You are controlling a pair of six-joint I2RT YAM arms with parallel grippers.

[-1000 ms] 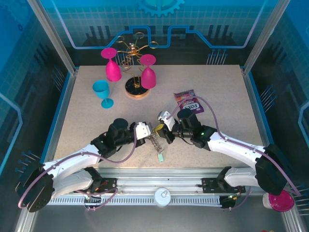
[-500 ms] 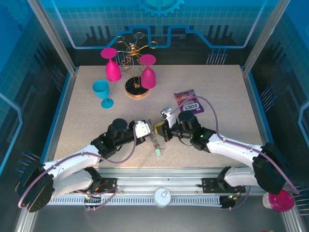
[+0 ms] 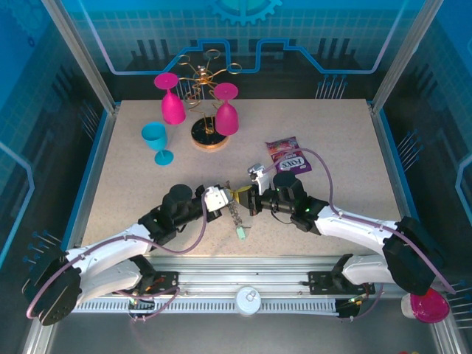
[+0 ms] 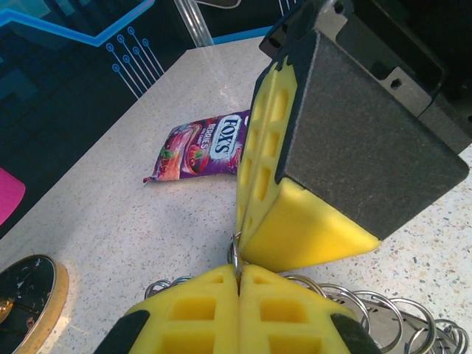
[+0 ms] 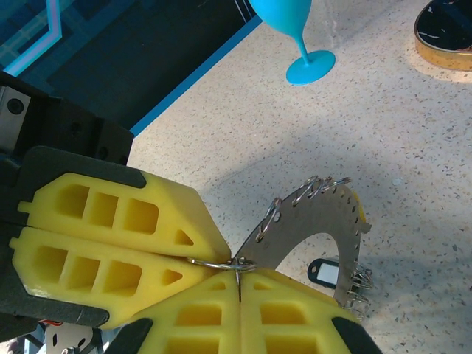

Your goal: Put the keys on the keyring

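The left end effector [image 4: 239, 280] pinches one wire loop of the keyring [image 5: 310, 228] over the counter [image 5: 413, 133]. The right end effector [image 5: 240, 284] (also shut) meets it there. Pulling apart could bend the loop or drop the ring.

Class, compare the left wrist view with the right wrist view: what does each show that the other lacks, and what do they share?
Left wrist view: the purple sweet packet, lying flat. Right wrist view: the blue goblet, upright, and a black key tag under the keyring. Shared: the keyring, the gold-rimmed rack base, and the left gripper and right gripper, both shut, pads meeting at one wire loop.
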